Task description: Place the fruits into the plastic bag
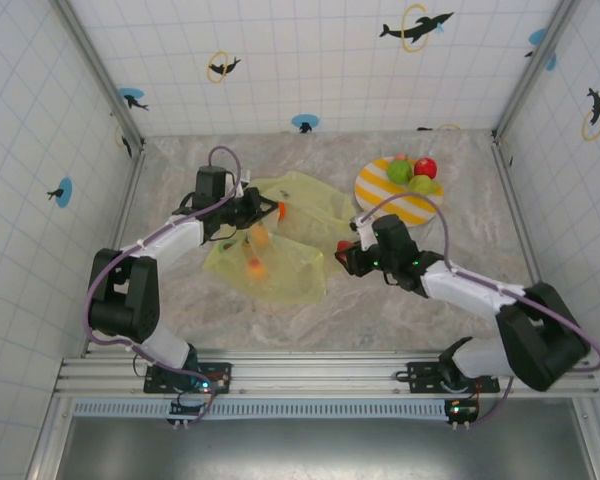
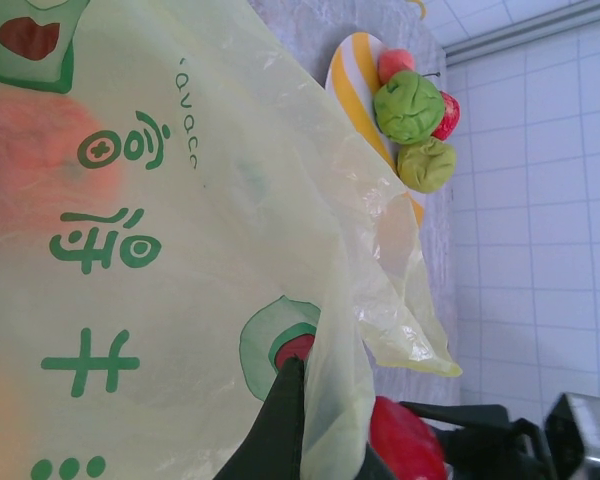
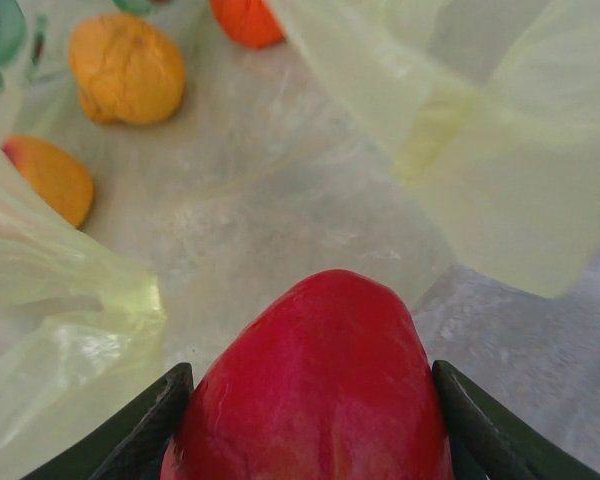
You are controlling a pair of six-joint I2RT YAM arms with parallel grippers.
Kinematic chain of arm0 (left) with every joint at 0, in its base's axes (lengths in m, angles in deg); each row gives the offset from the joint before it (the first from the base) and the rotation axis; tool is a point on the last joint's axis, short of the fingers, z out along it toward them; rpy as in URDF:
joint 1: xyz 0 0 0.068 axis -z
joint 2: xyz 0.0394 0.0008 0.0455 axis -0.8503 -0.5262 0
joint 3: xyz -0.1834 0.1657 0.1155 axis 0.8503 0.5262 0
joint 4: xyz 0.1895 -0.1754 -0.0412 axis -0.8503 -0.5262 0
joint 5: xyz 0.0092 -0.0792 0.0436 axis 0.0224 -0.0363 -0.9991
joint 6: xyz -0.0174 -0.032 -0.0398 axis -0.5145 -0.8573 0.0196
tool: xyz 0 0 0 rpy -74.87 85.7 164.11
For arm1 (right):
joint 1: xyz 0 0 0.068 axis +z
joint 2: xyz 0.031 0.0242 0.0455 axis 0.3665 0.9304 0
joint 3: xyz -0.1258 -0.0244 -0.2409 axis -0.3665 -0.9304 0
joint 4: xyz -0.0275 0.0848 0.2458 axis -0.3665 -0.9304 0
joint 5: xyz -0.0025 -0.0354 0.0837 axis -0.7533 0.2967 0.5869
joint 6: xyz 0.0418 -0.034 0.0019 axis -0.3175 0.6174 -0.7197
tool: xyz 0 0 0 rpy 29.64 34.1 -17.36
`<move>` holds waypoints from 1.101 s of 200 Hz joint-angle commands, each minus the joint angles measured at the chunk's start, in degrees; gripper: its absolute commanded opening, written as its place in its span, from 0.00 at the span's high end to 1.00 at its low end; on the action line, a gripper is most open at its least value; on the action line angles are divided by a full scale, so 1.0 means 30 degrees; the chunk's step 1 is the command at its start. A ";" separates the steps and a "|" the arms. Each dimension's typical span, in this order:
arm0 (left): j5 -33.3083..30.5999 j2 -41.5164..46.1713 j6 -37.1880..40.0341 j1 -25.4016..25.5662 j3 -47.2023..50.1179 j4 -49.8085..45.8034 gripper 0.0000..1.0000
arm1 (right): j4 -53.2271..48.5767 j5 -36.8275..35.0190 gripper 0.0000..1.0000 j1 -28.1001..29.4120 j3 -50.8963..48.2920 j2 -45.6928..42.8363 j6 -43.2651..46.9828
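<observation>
Red fruit (image 3: 315,350): one, gripped from both sides, just beside the right edge of the plastic bag (image 1: 280,265) and facing into its folds.
Right gripper (image 1: 346,254): jaws clamped on the red fruit, one dark finger against each flank; it sits just off the bag's right edge, above the table (image 1: 380,310).
Plastic bag: one, thin translucent yellow-green film with dark green prints, lying crumpled on the table between the two grippers.
Left gripper (image 1: 262,210): pinched together on a fold of the plastic bag at the bag's far left side; the film drapes over its finger in the left wrist view.
Orange fruits (image 3: 127,68): three, all inside the bag and seen through the film. One lies next to the left gripper, one near the bag's middle, and one toward its near edge.
Plate fruits (image 2: 408,105): four, outside the bag, two green and two red, huddled together and touching on the plate's far part.
Striped plate (image 1: 400,205): one, yellow and white, to the right of the bag and a little farther back, near the bag's right corner but apart from it in the top view.
Fruit total: eight. Three are in the bag, one is held beside it, and four are on the plate.
</observation>
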 commanded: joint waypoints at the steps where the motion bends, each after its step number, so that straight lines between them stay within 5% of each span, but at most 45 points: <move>1: 0.0390 0.0385 -0.0080 -0.0177 0.0148 0.0043 1.00 | 0.1465 0.0026 0.47 0.0287 0.1803 0.1935 0.1323; 70: 0.0684 0.0303 -0.0121 -0.0194 0.0133 0.0073 1.00 | 0.5732 -0.1493 0.48 0.1424 0.4962 0.7365 0.0858; 136: 0.1777 0.0869 -0.0028 -0.0159 0.0053 0.0741 1.00 | 0.9524 -0.2076 0.48 0.1853 0.6313 1.0090 -0.2603; 220: 0.2451 0.1329 -0.0515 -0.0176 0.0250 0.1567 1.00 | 0.9988 -0.2439 0.47 0.2461 0.8333 1.2643 -0.6936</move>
